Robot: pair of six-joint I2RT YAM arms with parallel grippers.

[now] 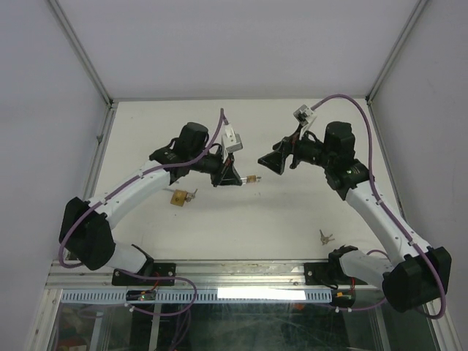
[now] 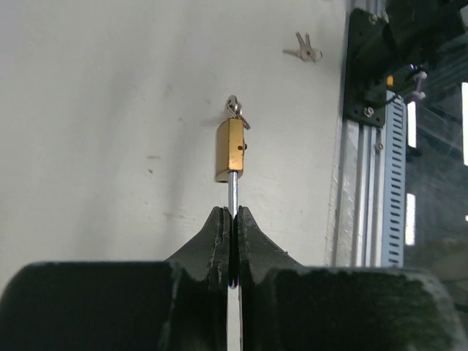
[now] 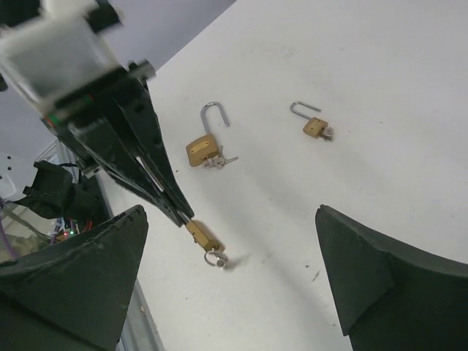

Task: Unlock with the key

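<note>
A white table (image 1: 292, 212) is seen from above, with two robot arms reaching inward from its near edge. The left arm (image 1: 139, 186) bends toward the centre, and the right arm (image 1: 380, 212) bends in to face it, so the two grippers point at each other, near but apart.

The left gripper (image 2: 231, 216) is pinched tight on the silver shackle of a small brass padlock (image 2: 231, 150). The padlock sticks straight out past the fingertips, in the gap between the two grippers. A key (image 2: 235, 108) sits in the far end of the padlock body, with a small ring on it.

The right gripper (image 1: 267, 162) is spread wide and holds nothing – in its own camera its fingers stand to either side of the held padlock without touching it.

A second padlock (image 3: 199, 150), larger, lies on the table with its shackle open and keys at its base. A third padlock (image 3: 315, 127), smaller, lies apart from it, its shackle also open. A loose pair of keys (image 1: 325, 236) lies near the right arm's base.
</note>
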